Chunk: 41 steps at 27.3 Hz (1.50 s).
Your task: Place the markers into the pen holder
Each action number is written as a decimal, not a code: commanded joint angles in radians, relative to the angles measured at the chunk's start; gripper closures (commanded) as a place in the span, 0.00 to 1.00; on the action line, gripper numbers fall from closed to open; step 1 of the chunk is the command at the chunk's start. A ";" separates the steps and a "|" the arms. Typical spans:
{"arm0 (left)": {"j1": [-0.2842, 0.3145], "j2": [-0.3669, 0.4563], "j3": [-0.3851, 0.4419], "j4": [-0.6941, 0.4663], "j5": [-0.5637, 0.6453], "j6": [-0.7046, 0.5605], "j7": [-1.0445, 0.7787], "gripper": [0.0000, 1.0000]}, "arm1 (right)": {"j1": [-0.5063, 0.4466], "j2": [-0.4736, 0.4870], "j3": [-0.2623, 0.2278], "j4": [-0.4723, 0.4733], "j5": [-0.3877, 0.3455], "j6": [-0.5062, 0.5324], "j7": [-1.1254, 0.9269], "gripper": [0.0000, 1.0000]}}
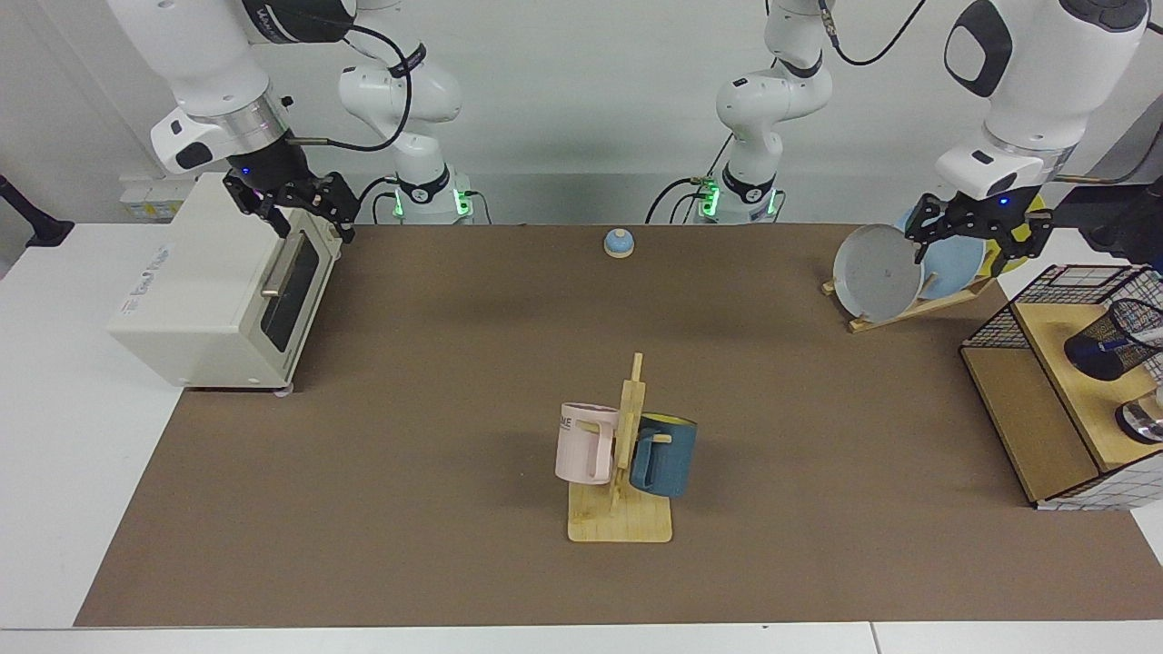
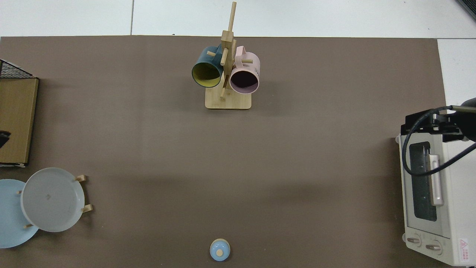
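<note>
The pen holder (image 1: 1110,343), a black mesh cup, sits on the wooden shelf (image 1: 1072,363) at the facing view's far right. A small blue bit of the marker (image 1: 1103,346) shows inside it; the rest is hidden by the mesh. My left gripper (image 1: 970,238) hangs open and empty in front of the plates, well away from the holder. My right gripper (image 1: 293,207) waits open above the front top edge of the toaster oven (image 1: 218,282); in the top view it (image 2: 433,124) sits at the right edge. The holder is outside the top view.
A rack holds grey (image 1: 877,272), blue and yellow plates beside the wire-sided shelf. A wooden mug tree (image 1: 627,454) with a pink mug (image 1: 584,442) and a blue mug (image 1: 665,454) stands mid-table. A small blue bell (image 1: 619,242) sits at the back. A shiny metal object (image 1: 1143,421) lies on the shelf.
</note>
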<state>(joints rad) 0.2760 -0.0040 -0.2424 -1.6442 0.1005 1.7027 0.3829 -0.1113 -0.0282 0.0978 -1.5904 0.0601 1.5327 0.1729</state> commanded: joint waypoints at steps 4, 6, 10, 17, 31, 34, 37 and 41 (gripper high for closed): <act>-0.003 -0.021 -0.074 -0.003 -0.060 -0.066 -0.329 0.00 | -0.008 -0.016 0.005 -0.014 0.017 0.000 0.014 0.00; -0.003 -0.030 -0.080 -0.003 -0.076 -0.083 -0.341 0.00 | -0.008 -0.016 0.005 -0.014 0.017 0.000 0.014 0.00; -0.004 -0.045 -0.086 -0.003 -0.100 -0.095 -0.346 0.00 | -0.008 -0.016 0.005 -0.014 0.017 0.000 0.014 0.00; -0.032 -0.054 -0.081 -0.002 -0.102 -0.115 -0.349 0.00 | -0.008 -0.016 0.005 -0.016 0.017 0.000 0.014 0.00; -0.314 -0.036 0.192 0.026 -0.105 -0.124 -0.377 0.00 | -0.008 -0.016 0.005 -0.014 0.017 0.000 0.014 0.00; -0.314 -0.031 0.190 0.029 -0.107 -0.124 -0.377 0.00 | -0.008 -0.016 0.005 -0.014 0.017 0.000 0.014 0.00; -0.314 -0.031 0.186 0.029 -0.114 -0.123 -0.375 0.00 | -0.008 -0.016 0.005 -0.014 0.017 0.000 0.014 0.00; -0.313 -0.042 0.184 0.029 -0.123 -0.123 -0.365 0.00 | -0.008 -0.016 0.005 -0.016 0.017 0.000 0.014 0.00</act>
<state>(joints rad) -0.0183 -0.0476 -0.0729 -1.6402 -0.0022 1.5978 0.0239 -0.1113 -0.0282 0.0978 -1.5904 0.0602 1.5327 0.1729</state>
